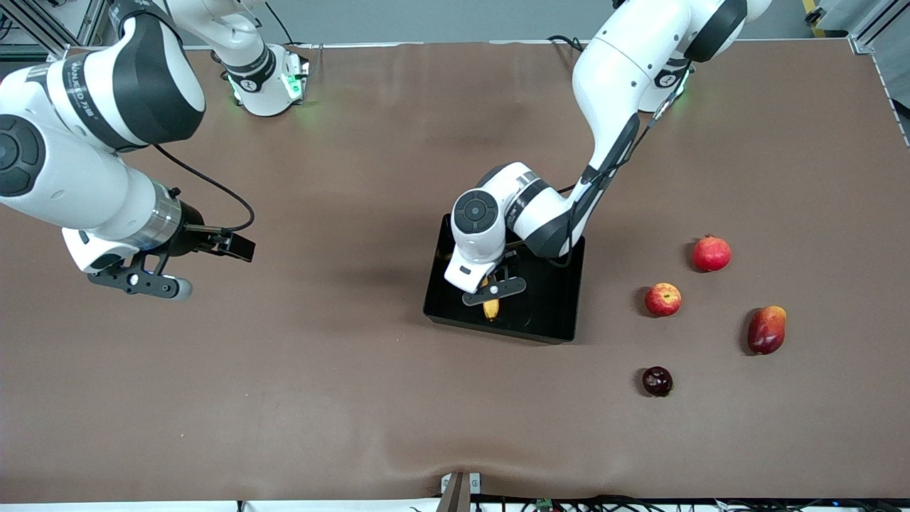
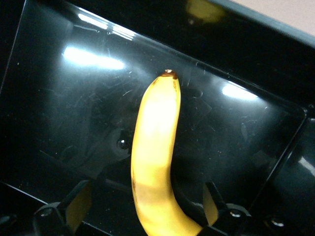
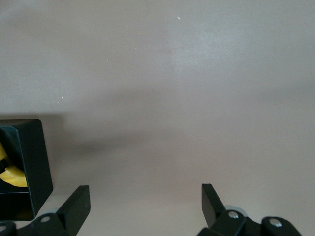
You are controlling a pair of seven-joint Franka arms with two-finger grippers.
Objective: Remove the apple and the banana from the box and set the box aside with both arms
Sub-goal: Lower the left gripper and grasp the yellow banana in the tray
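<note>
The black tray (image 1: 547, 313) at the frame's centre looks like glossy plastic, its floor throwing back bright light patches and showing fine scuffs in the left wrist view. The banana (image 2: 155, 162) in it has smooth, faintly waxy yellow skin. The table (image 1: 355, 384) is covered in a matt brown sheet, slightly rippled along the lower edge. At right, the apple (image 1: 662, 299) and pomegranate (image 1: 712, 253) have a soft sheen; the mango (image 1: 767, 329) shines more. The arms' shells are smooth glossy white and black plastic.

Brown-covered table (image 1: 355, 398), grey floor
</note>
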